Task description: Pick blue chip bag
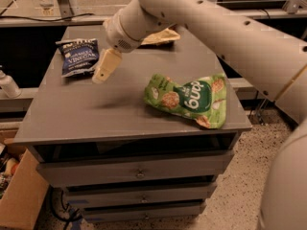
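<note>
My end effector hangs beside the blue bag; its state I cannot tell. My arm half-hides the tan bag.

High frontal view over cabinet, hand upper-left

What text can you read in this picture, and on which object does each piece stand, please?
"VINEGAR": white, on the blue chip bag.
"dang", sideways, apparently: on the green bag.
Smaller print above "VINEGAR": too blurred to read.
Tan bag behind the arm: nothing legible.
The gripper, just right of the blue chip bag, carries no text.
</note>
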{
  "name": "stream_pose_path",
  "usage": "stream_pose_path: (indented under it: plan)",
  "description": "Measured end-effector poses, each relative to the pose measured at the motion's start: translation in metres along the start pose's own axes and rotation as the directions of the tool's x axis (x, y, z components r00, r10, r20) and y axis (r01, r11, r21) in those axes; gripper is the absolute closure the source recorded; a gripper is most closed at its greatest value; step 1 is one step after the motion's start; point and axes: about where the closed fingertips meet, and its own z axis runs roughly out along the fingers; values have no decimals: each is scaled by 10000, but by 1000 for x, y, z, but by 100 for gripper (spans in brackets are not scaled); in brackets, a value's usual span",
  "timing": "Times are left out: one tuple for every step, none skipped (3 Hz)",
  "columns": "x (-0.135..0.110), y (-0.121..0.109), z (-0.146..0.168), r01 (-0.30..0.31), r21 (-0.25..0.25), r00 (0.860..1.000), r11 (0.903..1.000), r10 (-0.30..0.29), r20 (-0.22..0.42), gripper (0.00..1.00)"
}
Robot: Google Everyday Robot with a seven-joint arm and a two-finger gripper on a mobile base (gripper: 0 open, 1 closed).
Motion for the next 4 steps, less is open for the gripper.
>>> stream_pose_path:
  plan:
    - [-3, -9, 43, 1, 243, 9994, 9997, 7, -344, 0]
    - [-1, -21, 72, -96, 474, 9981, 9988, 124, -602, 0]
    - [2, -33, 103, -195, 695, 9960, 9974, 255, -861, 0]
    - [2, -32, 103, -195, 694, 9960, 9974, 255, -861, 0]
